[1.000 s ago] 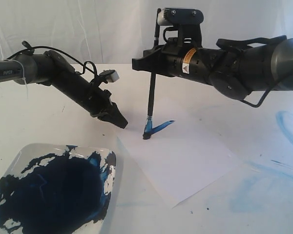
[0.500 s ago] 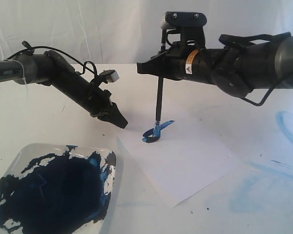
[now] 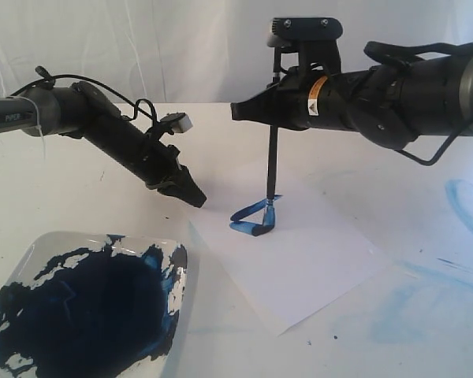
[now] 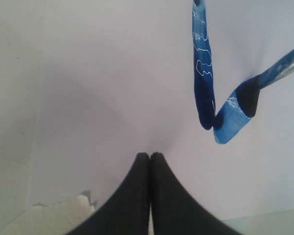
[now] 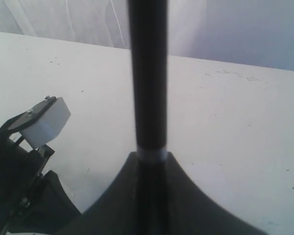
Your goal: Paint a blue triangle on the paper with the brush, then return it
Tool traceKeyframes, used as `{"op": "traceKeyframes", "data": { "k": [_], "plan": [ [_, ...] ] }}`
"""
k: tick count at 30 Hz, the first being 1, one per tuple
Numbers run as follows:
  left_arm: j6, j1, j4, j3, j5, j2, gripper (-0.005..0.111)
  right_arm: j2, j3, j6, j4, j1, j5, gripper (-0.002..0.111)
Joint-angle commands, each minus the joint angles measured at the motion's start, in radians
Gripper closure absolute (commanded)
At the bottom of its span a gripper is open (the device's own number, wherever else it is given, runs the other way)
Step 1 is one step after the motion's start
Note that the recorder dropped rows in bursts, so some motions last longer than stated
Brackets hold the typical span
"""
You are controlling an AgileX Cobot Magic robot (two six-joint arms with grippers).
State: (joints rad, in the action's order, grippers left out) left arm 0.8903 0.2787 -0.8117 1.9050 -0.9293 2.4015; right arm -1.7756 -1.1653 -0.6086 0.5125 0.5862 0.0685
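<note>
Long thin black-handled brush (image 3: 272,161) stands upright, bristles on streaky blue triangle (image 3: 244,227) at 11 o'clock on white rectangular paper (image 3: 315,260). Right gripper (image 3: 256,112) clamps the handle. Left gripper (image 3: 191,194), at triangle's 10 o'clock, is closed and empty.

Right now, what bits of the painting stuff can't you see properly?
- Blue triangle, left wrist view: cut off by the picture's edge; only two strokes show.
- Its far corner, exterior view: the brush stands in front, so I cannot tell if it is closed.
- Brush bristles, right wrist view: out of frame beyond the right gripper.
- Paint tray, exterior view: cut off by the bottom and left edges.
</note>
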Motion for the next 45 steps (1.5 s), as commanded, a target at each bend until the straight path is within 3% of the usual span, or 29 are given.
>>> {"op": "traceKeyframes", "data": {
  "k": [1,15,23,29,45],
  "plan": [
    [-0.001,0.001,-0.007,0.005,-0.026,-0.001,0.107,0.015,0.002,0.029,0.036,0.000,-0.108,0.108],
    [-0.001,0.001,-0.009,0.005,-0.028,-0.001,0.107,0.057,0.002,0.029,0.067,-0.030,-0.156,0.108],
    [-0.001,0.001,-0.009,0.005,-0.028,-0.001,0.107,0.065,0.002,0.033,0.067,-0.030,0.018,0.108],
    [-0.001,0.001,-0.013,0.005,-0.028,-0.001,0.107,0.068,0.002,0.217,0.060,-0.030,0.173,0.108],
    [-0.001,0.001,-0.015,0.005,-0.026,-0.001,0.107,0.003,0.002,0.293,-0.025,-0.060,0.270,0.108]
  ]
}}
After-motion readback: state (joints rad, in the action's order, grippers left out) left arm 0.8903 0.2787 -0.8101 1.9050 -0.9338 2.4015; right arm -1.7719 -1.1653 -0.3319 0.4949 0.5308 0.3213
